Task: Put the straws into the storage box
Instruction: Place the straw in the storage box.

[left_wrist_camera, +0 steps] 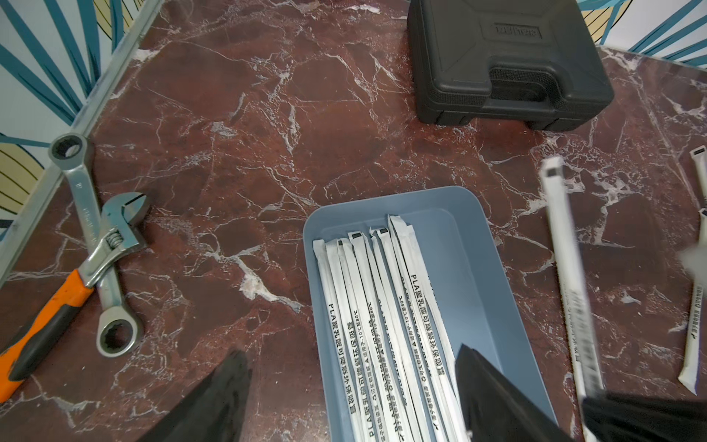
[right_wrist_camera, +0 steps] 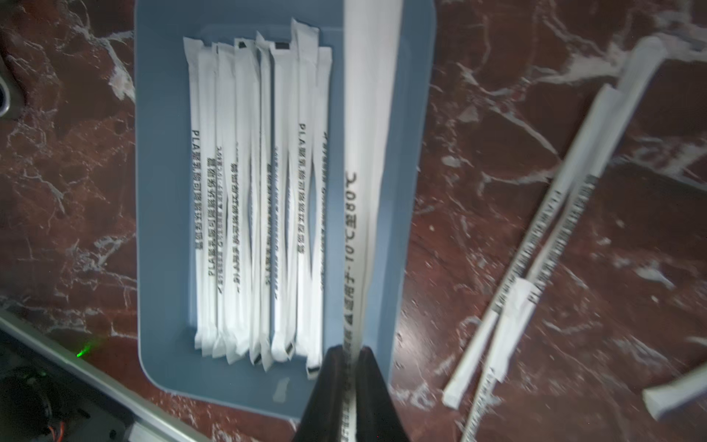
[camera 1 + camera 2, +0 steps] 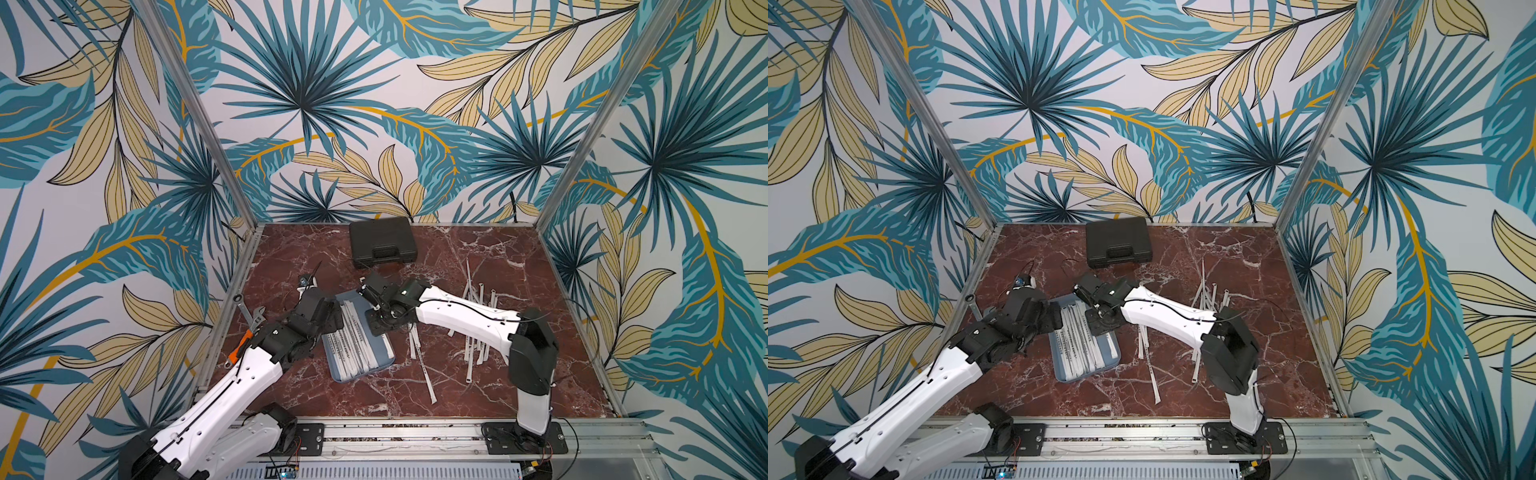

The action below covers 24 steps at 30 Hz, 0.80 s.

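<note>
1. Two tools lie farthest left, at 9 o'clock from the storage box in both top views, taking the back wall as 12 o'clock. An adjustable wrench with an orange-and-black handle lies crossed over a ring spanner, close to the frame rail.
2. The left gripper hangs at the box's 10 o'clock edge. Its jaws stand well apart with nothing between them. One finger is above the box and the other is above the marble table.
3. The storage box sits mid-table, with its long sides running roughly from 11 to 5 o'clock. A row of straws lies flat inside it, lengthwise and side by side. A strip of floor along the long wall facing the right arm is bare.
4. A black case lies closed at 12 o'clock from the box, against the back edge, with its handle turned toward the front.
5. The right gripper is at the box's 1 o'clock corner, with its fingers pinched together around the middle of a held straw. That straw runs parallel to the row, above the bare strip. It is blurred, and I cannot tell whether its far end touches the box.
6. Loose straws lie scattered on the table from 2 to 4 o'clock of the box, partly under the right arm. A few lie just beside the box's wall, and a single one lies at 5 o'clock.
</note>
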Each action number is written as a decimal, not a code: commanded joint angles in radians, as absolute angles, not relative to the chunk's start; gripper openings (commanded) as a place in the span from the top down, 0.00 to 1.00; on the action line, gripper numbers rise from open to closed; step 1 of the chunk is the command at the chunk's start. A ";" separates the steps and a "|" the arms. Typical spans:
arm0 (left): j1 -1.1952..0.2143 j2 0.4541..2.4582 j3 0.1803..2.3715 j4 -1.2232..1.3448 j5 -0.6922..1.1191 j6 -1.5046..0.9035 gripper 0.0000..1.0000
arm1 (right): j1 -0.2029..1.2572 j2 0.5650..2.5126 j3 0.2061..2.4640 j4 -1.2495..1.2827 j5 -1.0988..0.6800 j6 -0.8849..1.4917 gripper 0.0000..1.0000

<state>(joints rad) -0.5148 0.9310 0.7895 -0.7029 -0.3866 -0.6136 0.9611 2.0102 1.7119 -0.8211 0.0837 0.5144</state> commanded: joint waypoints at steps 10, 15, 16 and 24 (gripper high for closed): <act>-0.496 0.899 0.718 -0.704 -0.353 -0.631 0.11 | 0.943 2.243 1.773 -0.788 0.025 0.490 0.89; -0.496 0.904 0.715 -0.693 -0.345 -0.633 0.11 | 0.943 2.266 1.770 -0.777 0.011 0.494 0.88; -0.495 0.904 0.714 -0.693 -0.344 -0.633 0.11 | 0.943 2.266 1.770 -0.777 0.011 0.493 0.88; -0.495 0.908 0.711 -0.681 -0.338 -0.635 0.11 | 0.943 2.238 1.769 -0.778 0.015 0.495 0.80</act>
